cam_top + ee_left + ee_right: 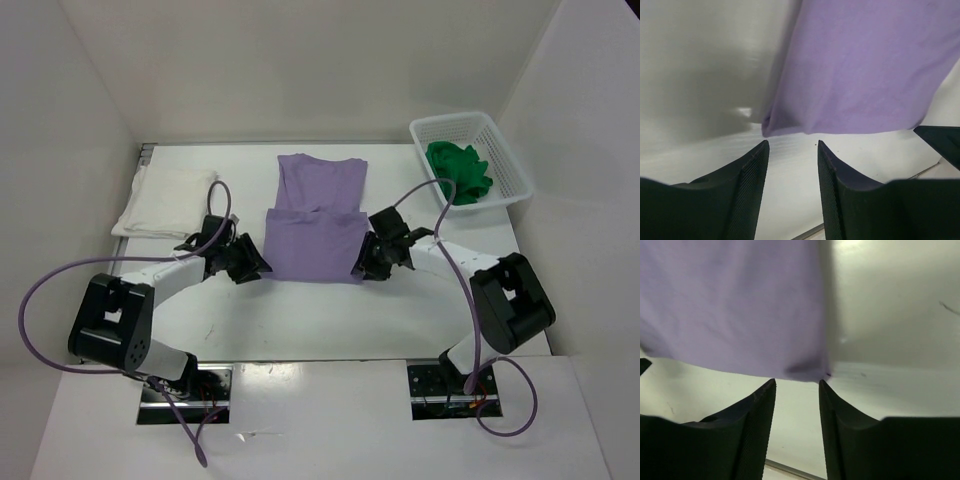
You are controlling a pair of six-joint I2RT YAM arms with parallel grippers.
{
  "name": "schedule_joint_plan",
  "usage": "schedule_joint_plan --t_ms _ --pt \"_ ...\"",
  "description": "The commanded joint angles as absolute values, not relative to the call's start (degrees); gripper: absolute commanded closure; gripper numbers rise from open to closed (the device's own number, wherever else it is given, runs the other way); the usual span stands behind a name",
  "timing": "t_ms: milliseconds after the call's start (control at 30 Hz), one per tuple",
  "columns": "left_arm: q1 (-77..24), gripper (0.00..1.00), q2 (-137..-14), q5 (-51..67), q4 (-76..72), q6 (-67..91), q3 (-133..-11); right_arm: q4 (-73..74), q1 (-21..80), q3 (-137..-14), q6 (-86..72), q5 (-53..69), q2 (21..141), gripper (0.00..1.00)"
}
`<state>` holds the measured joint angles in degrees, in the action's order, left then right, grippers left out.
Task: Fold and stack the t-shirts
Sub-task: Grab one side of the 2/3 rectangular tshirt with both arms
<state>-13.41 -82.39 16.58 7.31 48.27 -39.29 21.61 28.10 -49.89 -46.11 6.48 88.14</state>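
I see 1st shirt mid table, L gripper at its near-left corner, R gripper at near-right. 2nd shirt lies far left; 3rd shirt in basket, far right.

Robot lab bench, white table, white enclosure walls

No text, label, brand, number or sign can be read in any of the three views
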Motion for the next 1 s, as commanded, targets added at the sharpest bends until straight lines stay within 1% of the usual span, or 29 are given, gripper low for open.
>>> schedule_joint_plan --t_ms 0,33,100,233,300,367,400,433,467,500,533,600,633,667,700,767,867,900,967 --pt "-13.36 0.49 -83.5 16.7 7.82 47.72 -38.41 19.34 27.86 -47.03 -49.12 5.36 85.43 0.53" --pt "-13.36 0.52 -84.19 15.05 7.82 48.25 -38.41 19.34 27.86 -46.5 -49.13 4.84 85.43 0.53" --pt "-12.84 0.54 -84.2 13.72 5.99 48.95 -37.79 18.29 27.86 -45.97 -49.13 4.13 86.74 0.53" --pt "-12.83 0.54 -86.57 14.33 4.93 48.96 -37.79 17.23 27.86 -44.91 -49.13 5.63 88.95 0.53" --pt "-12.83 0.58 -87.88 14.94 4.22 48.96 -37.79 15.56 27.86 -44.38 -49.66 6.15 88.95 0.53" --pt "-12.83 0.61 -88.5 14.94 3.52 48.96 -37.79 15.56 27.86 -44.38 -49.66 6.15 89.47 0.55" --pt "-12.83 0.66 -88.51 14.94 3.52 48.96 -37.79 15.03 27.86 -44.38 -49.66 5.63 89.47 0.59" --pt "-12.83 0.68 -89.11 14.94 2.91 48.96 -37.79 15.03 27.86 -44.38 -49.66 5.63 90.08 0.65" --pt "-12.83 0.69 -89.12 14.94 2.9 48.96 -38.4 14.51 27.86 -44.99 -49.66 5.63 90.87 0.67" --pt "-12.83 0.74 -89.12 14.94 2.9 48.96 -38.41 14.5 27.86 -45.0 -49.66 5.63 90.88 0.7" --pt "-12.83 0.78 -89.12 14.94 2.29 48.96 -38.41 14.5 27.86 -45.0 -49.14 5.63 91.66 0.78" --pt "-12.83 0.86 -89.64 14.94 2.29 48.43 -39.02 14.5 27.86 -45.7 -49.13 5.63 92.45 0.88" --pt "-12.83 0.9 -89.65 15.46 2.29 48.43 -39.63 14.5 27.86 -46.23 -49.13 4.84 92.46 0.98" --pt "-12.83 0.97 -89.65 16.6 2.98 47.12 -40.42 15.46 27.86 -46.23 -49.13 4.83 92.46 1.0" --pt "-12.83 0.99 -88.69 17.22 3.68 47.11 -40.43 17.38 27.86 -46.23 -49.13 4.05 90.55 1.0" --pt "-12.83 1.0 -86.15 17.84 6.93 46.49 -39.47 19.41 27.86 -44.14 -50.62 4.04 87.56 1.0" --pt "-12.83 1.0 -76.32 20.38 12.2 48.33 -35.26 23.89 28.82 -40.09 -53.43 6.32 79.12 1.0" --pt "-12.83 1.0 -70.11 20.91 17.61 48.34 -33.85 25.47 29.7 -39.38 -54.31 7.89 74.4 1.0" --pt "-12.83 1.0 -63.84 20.92 24.14 48.34 -34.36 29.95 33.21 -37.01 -57.55 9.92 69.55 1.0"
